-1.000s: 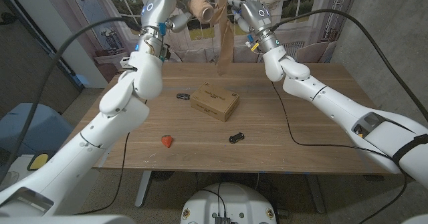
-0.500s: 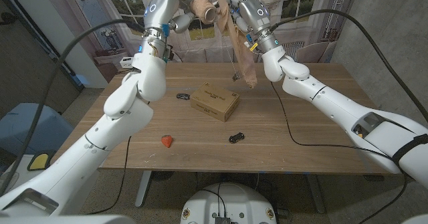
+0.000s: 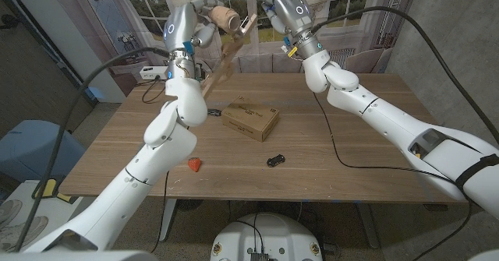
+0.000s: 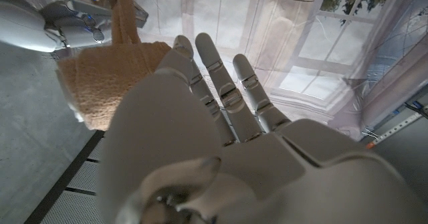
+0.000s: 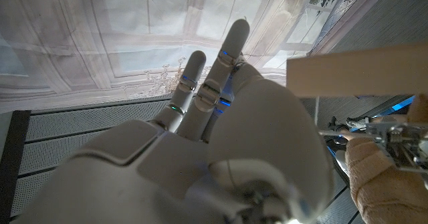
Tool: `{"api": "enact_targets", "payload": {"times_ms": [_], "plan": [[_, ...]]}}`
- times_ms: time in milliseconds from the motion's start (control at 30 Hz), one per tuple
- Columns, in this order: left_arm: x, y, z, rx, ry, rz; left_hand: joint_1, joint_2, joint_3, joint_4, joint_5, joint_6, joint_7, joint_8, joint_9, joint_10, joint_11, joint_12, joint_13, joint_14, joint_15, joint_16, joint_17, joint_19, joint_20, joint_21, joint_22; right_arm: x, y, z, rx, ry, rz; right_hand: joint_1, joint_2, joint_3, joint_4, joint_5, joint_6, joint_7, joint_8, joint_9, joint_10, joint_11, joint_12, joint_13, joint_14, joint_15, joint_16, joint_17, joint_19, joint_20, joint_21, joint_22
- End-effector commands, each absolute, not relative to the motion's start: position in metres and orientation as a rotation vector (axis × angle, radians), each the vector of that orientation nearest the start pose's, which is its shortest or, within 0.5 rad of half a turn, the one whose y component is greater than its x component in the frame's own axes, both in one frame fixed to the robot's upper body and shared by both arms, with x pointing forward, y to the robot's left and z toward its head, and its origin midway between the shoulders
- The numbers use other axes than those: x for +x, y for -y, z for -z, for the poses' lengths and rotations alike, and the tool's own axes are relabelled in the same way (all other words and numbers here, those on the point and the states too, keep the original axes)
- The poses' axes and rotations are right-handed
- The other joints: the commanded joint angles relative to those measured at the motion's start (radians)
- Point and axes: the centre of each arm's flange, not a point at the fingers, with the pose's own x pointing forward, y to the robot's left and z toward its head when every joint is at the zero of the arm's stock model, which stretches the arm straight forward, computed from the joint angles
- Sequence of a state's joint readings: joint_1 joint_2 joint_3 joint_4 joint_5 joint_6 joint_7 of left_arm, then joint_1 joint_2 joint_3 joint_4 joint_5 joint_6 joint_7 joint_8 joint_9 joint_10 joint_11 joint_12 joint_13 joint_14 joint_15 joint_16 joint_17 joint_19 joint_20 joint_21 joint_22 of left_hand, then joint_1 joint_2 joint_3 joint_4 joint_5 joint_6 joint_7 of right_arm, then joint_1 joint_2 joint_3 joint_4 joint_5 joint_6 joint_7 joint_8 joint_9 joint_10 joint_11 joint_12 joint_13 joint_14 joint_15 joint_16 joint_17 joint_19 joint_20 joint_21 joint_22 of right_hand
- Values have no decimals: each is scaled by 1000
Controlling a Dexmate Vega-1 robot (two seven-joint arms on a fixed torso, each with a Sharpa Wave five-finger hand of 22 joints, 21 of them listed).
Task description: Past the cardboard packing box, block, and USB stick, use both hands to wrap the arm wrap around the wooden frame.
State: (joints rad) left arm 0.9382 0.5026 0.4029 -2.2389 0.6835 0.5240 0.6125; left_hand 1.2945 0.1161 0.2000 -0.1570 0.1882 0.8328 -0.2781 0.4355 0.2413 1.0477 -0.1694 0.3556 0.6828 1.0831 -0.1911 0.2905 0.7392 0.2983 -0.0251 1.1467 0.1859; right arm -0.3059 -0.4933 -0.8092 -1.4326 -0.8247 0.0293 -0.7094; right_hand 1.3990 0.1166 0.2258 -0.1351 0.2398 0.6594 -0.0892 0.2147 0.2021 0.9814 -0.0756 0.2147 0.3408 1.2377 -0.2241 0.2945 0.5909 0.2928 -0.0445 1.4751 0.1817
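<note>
Near the front edge lie the strawberry [image 3: 194, 164] and USB stick [image 3: 274, 160], with the cardboard box [image 3: 250, 119] mid-surface. Beyond the far edge, held high: arm wrap [image 3: 222, 17] rolled against the left hand [image 3: 204, 31], by the wooden frame [image 5: 361, 70]. Tail now swung from hanging right of the box to slanting left — probably a turn going on. Long axis diagonal, free end pointing down toward the near-left corner. Cannot tell either hand's grip — right hand [image 3: 273, 4] fingers straight.
</note>
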Motion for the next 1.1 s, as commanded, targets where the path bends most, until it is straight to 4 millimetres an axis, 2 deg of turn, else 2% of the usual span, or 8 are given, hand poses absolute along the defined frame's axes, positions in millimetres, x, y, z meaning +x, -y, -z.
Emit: {"api": "enact_targets", "payload": {"times_ms": [33, 400, 833, 1100], "plan": [[418, -207, -132, 665, 1143, -933, 2, -2, 10, 5, -3, 221, 213, -6, 2, 48, -25, 2, 3, 15, -47, 2, 4, 9, -1, 7, 3, 555, 89, -216, -1245, 1560, 489, 12, 6, -3, 0, 5, 4, -2, -1, 3, 103, -106, 3, 3, 10, -13, -2, 4, -5, -155, 1, 3], [416, -218, -141, 680, 1091, -990, -3, -6, 15, 4, -3, 225, 212, -12, 0, 50, -26, -4, -2, 18, -47, 0, 5, 9, 2, 11, 2, 552, 78, -219, -1258, 1558, 493, 12, 6, -4, 0, 5, 6, -4, -1, 4, 105, -106, 3, 2, 11, -13, -2, 5, -4, -155, 2, 3], [441, -241, -147, 777, 948, -1048, -7, -8, 20, 4, -4, 225, 210, -19, -1, 47, -26, -9, 0, 17, -47, -4, 7, 5, -1, 14, 2, 555, 69, -215, -1253, 1544, 480, 14, 7, -5, -1, 5, 7, -1, -1, 4, 106, -106, 3, 2, 11, -12, -3, 6, -3, -156, 3, 4], [451, -254, -148, 790, 931, -1103, -7, -9, 24, 2, -5, 226, 211, -23, -2, 46, -26, -11, 2, 17, -47, -6, 9, 3, 1, 15, 2, 557, 64, -215, -1250, 1537, 490, 15, 7, -6, 0, 4, 9, -2, -1, 4, 109, -104, 4, 1, 11, -12, -4, 6, -3, -155, 3, 3]]}}
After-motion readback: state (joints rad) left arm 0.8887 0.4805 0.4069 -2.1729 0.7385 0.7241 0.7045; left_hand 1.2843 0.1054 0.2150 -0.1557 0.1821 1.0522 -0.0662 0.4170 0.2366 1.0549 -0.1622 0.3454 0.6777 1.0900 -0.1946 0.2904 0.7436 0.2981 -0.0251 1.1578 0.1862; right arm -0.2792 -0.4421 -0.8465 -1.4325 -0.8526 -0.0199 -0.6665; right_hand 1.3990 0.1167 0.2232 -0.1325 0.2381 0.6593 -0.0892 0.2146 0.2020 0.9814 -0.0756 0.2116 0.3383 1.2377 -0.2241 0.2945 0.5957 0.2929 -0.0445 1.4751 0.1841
